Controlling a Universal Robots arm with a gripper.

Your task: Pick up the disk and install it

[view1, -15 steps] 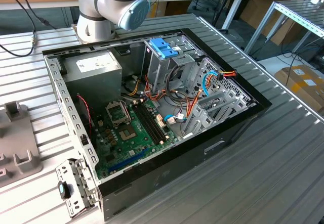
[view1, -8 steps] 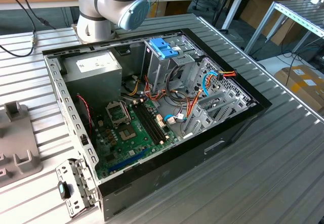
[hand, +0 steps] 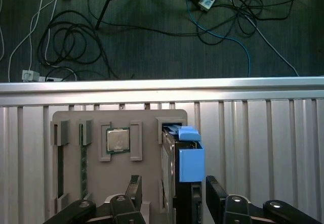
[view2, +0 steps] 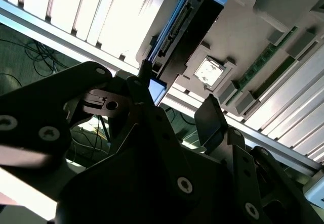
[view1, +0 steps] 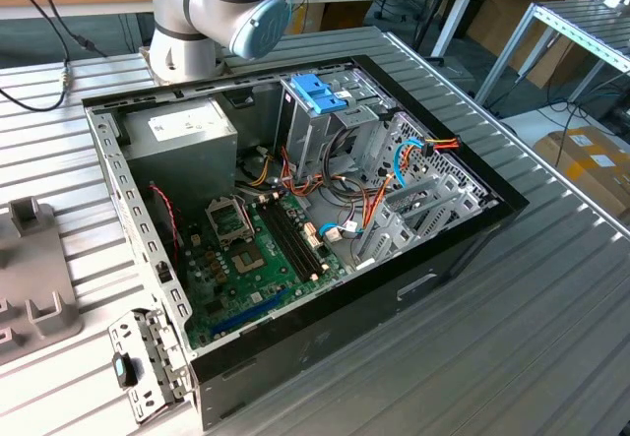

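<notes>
The disk (hand: 178, 183) stands on edge in a slot of a grey holder tray (hand: 71, 120), dark with a bright blue carrier (hand: 191, 158) along its upper side. In the second wrist view the disk (view2: 190, 24) shows its blue side rail. My gripper (hand: 174, 196) is open and hangs just above the tray. One dark finger (hand: 134, 191) is clear of one face of the disk and the other finger (hand: 215, 196) is close beside the blue carrier. The gripper (view2: 177, 95) holds nothing.
The tray also carries a processor chip (hand: 117, 140) and memory sticks (hand: 83, 163). On the ribbed metal table (view1: 512, 338) lies an open computer case (view1: 295, 229); its metal drive cage (view1: 325, 126) has a blue clip on top. Cables cover the floor (hand: 152, 32) past the table edge.
</notes>
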